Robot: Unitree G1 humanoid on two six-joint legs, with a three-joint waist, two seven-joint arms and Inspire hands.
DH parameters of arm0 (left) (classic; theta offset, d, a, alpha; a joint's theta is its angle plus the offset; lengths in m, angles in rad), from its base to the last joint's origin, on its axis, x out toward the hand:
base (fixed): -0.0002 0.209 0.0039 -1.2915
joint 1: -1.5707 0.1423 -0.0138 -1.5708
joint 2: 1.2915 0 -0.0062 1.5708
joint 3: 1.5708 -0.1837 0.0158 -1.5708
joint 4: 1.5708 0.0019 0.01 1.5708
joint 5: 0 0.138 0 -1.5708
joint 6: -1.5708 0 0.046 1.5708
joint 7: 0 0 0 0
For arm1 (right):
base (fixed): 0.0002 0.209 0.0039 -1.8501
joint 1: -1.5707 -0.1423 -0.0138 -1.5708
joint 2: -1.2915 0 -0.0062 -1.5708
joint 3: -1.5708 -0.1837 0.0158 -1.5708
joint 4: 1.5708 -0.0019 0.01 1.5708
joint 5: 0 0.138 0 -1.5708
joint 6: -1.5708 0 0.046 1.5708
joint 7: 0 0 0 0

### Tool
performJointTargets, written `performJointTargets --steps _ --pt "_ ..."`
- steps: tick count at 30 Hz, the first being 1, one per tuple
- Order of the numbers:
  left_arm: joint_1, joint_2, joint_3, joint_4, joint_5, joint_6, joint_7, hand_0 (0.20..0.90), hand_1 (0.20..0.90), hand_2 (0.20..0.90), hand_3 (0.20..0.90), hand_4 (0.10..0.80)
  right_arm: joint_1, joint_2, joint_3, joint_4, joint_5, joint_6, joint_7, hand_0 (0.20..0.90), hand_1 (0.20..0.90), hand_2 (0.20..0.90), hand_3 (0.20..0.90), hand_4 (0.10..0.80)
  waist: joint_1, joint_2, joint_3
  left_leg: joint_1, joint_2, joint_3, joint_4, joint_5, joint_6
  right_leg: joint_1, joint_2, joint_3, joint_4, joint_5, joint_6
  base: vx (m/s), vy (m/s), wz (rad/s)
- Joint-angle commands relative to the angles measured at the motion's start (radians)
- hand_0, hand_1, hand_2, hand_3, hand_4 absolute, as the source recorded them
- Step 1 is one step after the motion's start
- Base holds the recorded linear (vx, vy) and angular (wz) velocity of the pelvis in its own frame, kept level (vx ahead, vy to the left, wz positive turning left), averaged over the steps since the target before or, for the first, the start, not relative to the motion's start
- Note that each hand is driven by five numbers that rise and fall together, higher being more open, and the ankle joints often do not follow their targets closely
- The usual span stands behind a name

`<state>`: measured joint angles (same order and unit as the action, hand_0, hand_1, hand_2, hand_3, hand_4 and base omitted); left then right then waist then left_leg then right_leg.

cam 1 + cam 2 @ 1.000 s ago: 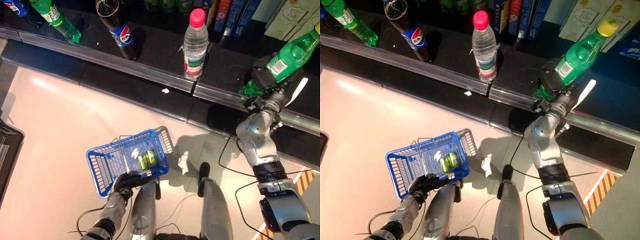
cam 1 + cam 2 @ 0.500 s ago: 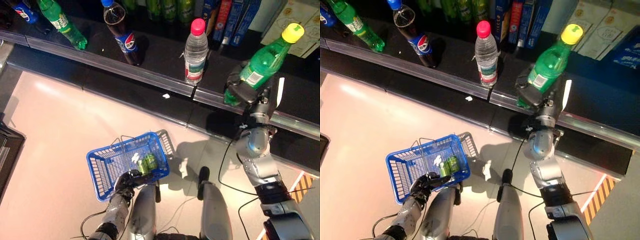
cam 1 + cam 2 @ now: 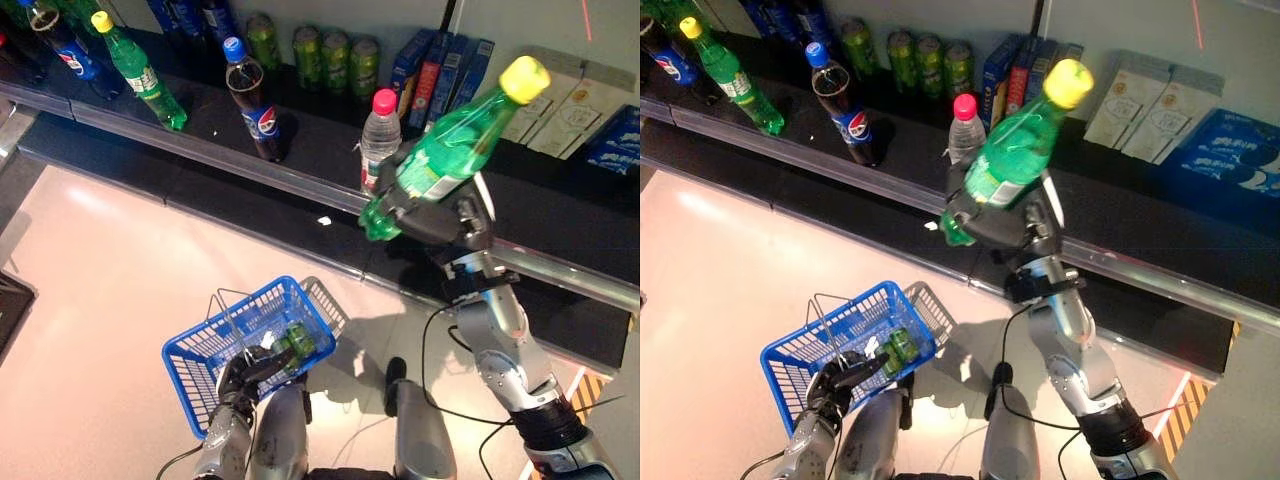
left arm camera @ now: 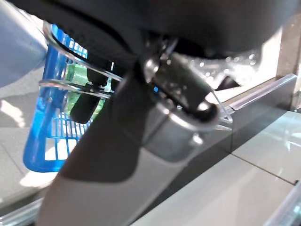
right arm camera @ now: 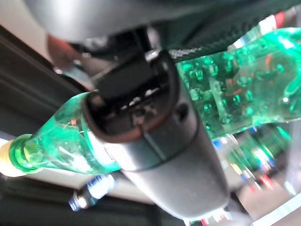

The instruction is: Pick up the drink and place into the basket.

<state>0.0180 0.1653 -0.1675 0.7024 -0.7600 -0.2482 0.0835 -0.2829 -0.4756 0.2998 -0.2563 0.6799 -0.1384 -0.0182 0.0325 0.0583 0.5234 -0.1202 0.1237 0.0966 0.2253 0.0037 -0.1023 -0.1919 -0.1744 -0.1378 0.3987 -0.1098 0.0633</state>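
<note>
My right hand (image 3: pixel 455 222) is shut on a green bottle with a yellow cap (image 3: pixel 448 162) and holds it tilted in the air in front of the shelf, above the floor and to the right of the blue basket. The bottle also shows in the right eye view (image 3: pixel 1008 160) and in the right wrist view (image 5: pixel 235 94), with my right hand (image 5: pixel 141 113) curled round it. My left hand (image 3: pixel 245 372) is shut on the wire handles of the blue basket (image 3: pixel 210 345), which hangs low at the left with green cans (image 3: pixel 296 342) in it. The basket shows in the left wrist view (image 4: pixel 51 117).
A dark low shelf (image 3: pixel 300 150) runs across the back with a metal front rail. On it stand green bottles (image 3: pixel 135 68), cola bottles (image 3: pixel 252 98), a water bottle with a pink cap (image 3: pixel 378 135), green cans (image 3: pixel 335 62) and boxes (image 3: pixel 440 70). Pale floor (image 3: pixel 120 260) lies before it.
My right hand has lifted the green bottle off the shelf and carried it leftward, up toward the camera. The camera has tilted up, showing more of the shelf's back. The basket stays low at the left.
</note>
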Motion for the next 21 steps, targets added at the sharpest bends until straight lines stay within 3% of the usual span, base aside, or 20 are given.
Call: performJointTargets --steps 1,5,8,15,21 --pt "0.048 0.129 0.05 -0.217 0.025 -0.184 -0.022 0.3 0.3 0.3 0.2 0.1 -0.037 0.048 0.022 -0.2 0.033 -0.088 0.129 0.3 0.3 0.3 0.2 0.1 0.033 -0.03 -0.211 -0.026 0.013 -0.039 0.105 0.056 0.0 0.118 0.001 -0.036 -0.092 0.002 -0.041 0.022 0.033 0.07" --pt "0.063 0.147 0.046 -0.299 0.023 -0.174 -0.042 0.3 0.3 0.3 0.2 0.1 -0.062 0.053 0.065 -0.206 0.026 -0.063 0.132 0.3 0.3 0.3 0.2 0.1 0.049 -0.02 -0.208 -0.029 0.009 -0.053 0.113 0.063 -0.001 0.126 -0.003 -0.044 -0.08 -0.005 -0.047 0.015 0.05 0.11" --pt "0.095 0.171 0.036 -0.454 0.009 -0.105 -0.049 0.3 0.3 0.3 0.2 0.1 -0.082 0.067 0.112 -0.192 0.037 -0.035 0.123 0.3 0.3 0.3 0.2 0.1 0.079 -0.006 -0.209 -0.026 -0.004 -0.075 0.112 0.068 0.0 0.144 -0.013 -0.058 -0.074 -0.013 -0.048 0.023 0.069 0.16" --pt "0.16 0.236 0.019 -0.792 -0.026 0.005 -0.171 0.3 0.3 0.3 0.2 0.1 -0.137 0.084 0.177 -0.151 0.008 -0.02 0.06 0.3 0.3 0.3 0.2 0.1 0.156 0.023 -0.205 -0.021 -0.035 -0.127 0.084 0.071 0.004 0.18 -0.036 -0.116 -0.088 -0.015 -0.043 0.003 0.069 0.21" --pt "0.172 0.291 0.006 -0.954 -0.048 0.061 -0.299 0.3 0.3 0.3 0.2 0.1 -0.177 0.094 0.196 -0.069 -0.026 -0.019 -0.002 0.3 0.3 0.3 0.2 0.1 0.203 0.052 -0.195 -0.033 -0.061 -0.169 0.078 0.072 0.006 0.189 -0.056 -0.157 -0.08 -0.017 -0.039 -0.009 0.062 0.26"
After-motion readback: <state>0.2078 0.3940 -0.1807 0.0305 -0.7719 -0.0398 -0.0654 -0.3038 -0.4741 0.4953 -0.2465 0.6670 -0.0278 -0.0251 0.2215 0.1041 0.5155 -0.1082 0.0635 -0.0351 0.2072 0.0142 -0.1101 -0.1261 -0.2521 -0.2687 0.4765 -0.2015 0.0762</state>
